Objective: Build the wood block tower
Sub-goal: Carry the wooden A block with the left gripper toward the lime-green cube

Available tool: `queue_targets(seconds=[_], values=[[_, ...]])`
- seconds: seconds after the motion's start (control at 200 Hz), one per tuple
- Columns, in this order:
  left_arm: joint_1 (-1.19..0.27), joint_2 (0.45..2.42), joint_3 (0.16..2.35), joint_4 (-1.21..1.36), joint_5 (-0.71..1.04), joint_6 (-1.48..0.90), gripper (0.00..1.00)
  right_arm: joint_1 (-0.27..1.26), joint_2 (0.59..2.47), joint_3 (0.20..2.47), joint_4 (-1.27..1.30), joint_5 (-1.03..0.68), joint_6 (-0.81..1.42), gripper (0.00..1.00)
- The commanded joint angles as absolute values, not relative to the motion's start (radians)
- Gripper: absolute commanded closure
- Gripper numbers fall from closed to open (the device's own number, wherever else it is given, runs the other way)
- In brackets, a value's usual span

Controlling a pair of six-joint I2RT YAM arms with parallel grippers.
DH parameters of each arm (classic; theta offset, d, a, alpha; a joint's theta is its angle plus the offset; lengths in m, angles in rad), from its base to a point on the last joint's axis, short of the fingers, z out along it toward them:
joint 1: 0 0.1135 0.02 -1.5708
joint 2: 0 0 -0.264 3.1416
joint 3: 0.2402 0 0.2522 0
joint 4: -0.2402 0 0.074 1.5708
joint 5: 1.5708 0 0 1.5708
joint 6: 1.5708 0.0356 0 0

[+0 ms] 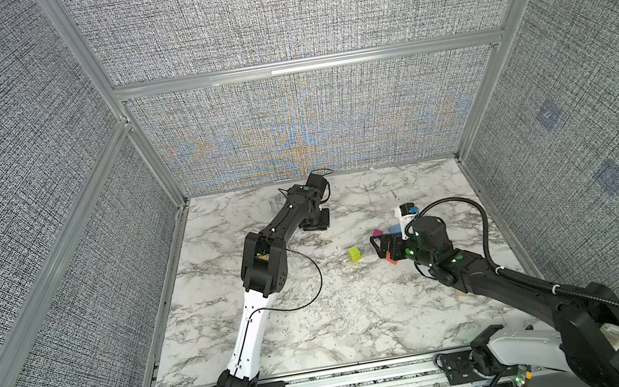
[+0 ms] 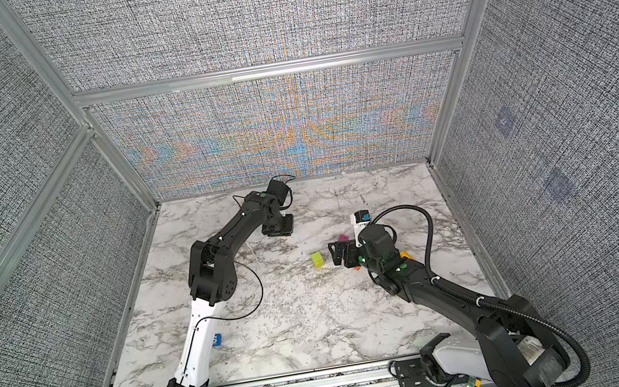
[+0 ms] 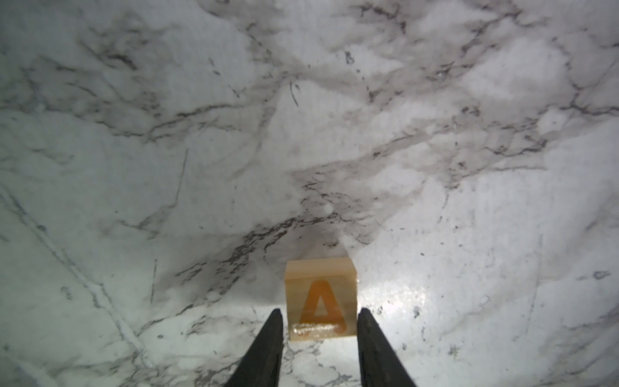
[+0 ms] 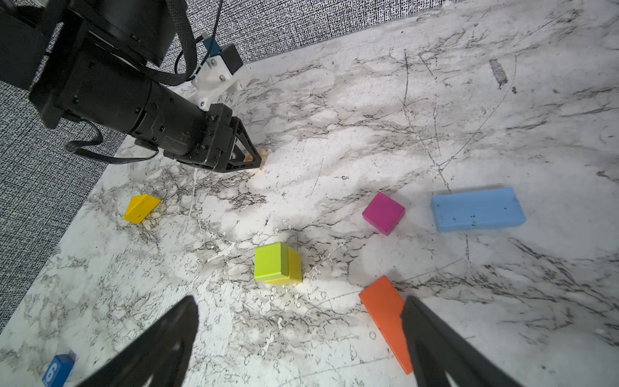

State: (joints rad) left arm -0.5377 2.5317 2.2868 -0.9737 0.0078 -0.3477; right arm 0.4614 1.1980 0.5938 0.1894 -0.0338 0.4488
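1. While flanking the plain-wood "A" cube (image 3: pixel 320 298) at the marbled table's (image 3: pixel 134 134) 12 o'clock, left gripper (image 3: pixel 320 313) jaws: pinching or not, cannot tell.
2. Right gripper (image 4: pixel 300 298) jaws spread; glossy lime cube (image 4: pixel 271 264), at its 9 o'clock, tops yellow cube (image 4: pixel 295 268).

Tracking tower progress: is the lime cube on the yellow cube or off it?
On it. The lime cube sits atop the yellow cube, offset, so yellow peeks out along two of its edges.

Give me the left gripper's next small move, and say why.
Probably close the left gripper firmly on the A cube before any lift. Its fingers flank the cube's two sides, the cube sits on the table, and firm contact isn't clear.
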Motion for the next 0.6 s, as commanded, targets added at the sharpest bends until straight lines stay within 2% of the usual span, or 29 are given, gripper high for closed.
queue_targets(seconds=[0.0, 0.235, 0.595], values=[[-0.536, 2.533, 2.293, -0.983, 0.02, -0.341, 0.64, 0.462, 1.187, 0.586, 0.207, -0.017, 0.453, 0.03], [-0.535, 2.515, 2.286, -0.994, 0.021, -0.342, 0.7, 0.462, 1.181, 0.579, 0.203, -0.008, 0.454, 0.03], [-0.538, 2.422, 2.227, -1.01, 0.035, -0.338, 0.7, 0.455, 1.149, 0.557, 0.187, 0.045, 0.48, 0.03]])
